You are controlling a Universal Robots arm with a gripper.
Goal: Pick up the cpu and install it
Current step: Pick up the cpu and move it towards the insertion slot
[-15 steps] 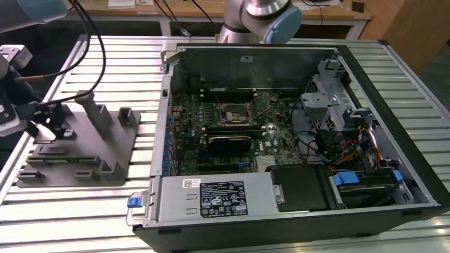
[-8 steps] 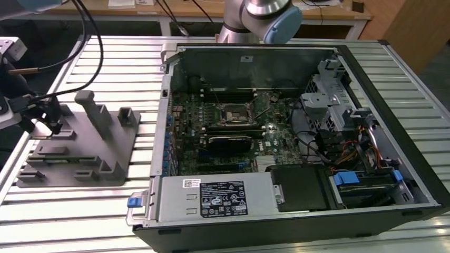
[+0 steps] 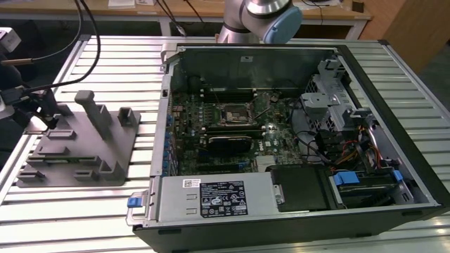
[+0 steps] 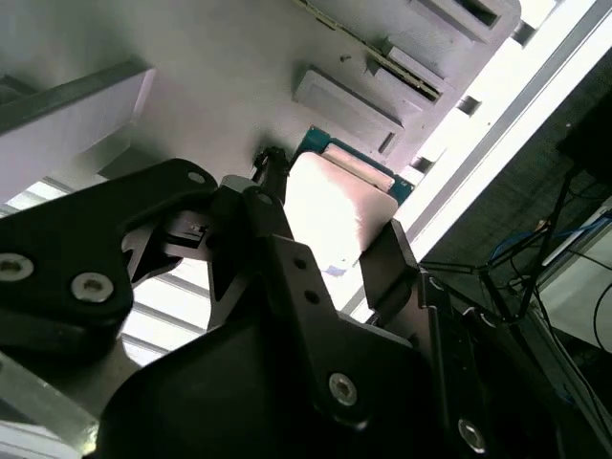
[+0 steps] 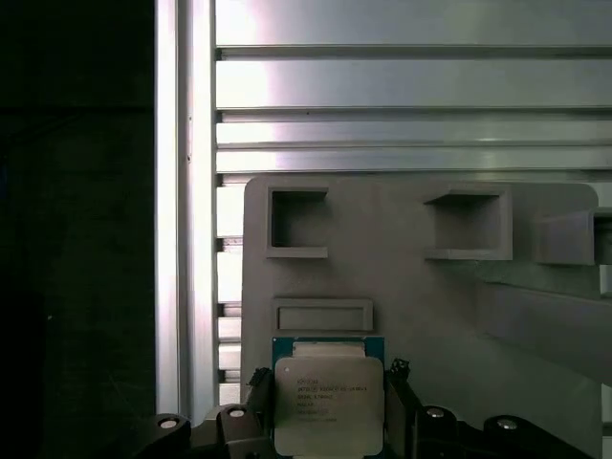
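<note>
Jaws clamped on cpu (image 5: 328,406) | first wrist view: printed lid | exterior view: open computer case (image 3: 246,63)

The exterior view looks down steeply from high above the near edge of the surface (image 3: 105,58). It stands far enough back to take in the open computer case (image 3: 246,66), the grey tray (image 3: 70,158) by the surface's edge at the exterior view's left, and the arm (image 3: 264,16) at the far edge. The first wrist view faces straight down on the tray (image 5: 402,306) from close above, past the gripper (image 5: 327,382). The second wrist view sits closer still, behind the gripper (image 4: 330,215), and looks obliquely along it at the tray (image 4: 220,57). Both wrist views share the cpu (image 5: 330,411) and the part of the tray around it. All three views share the tray.
</note>
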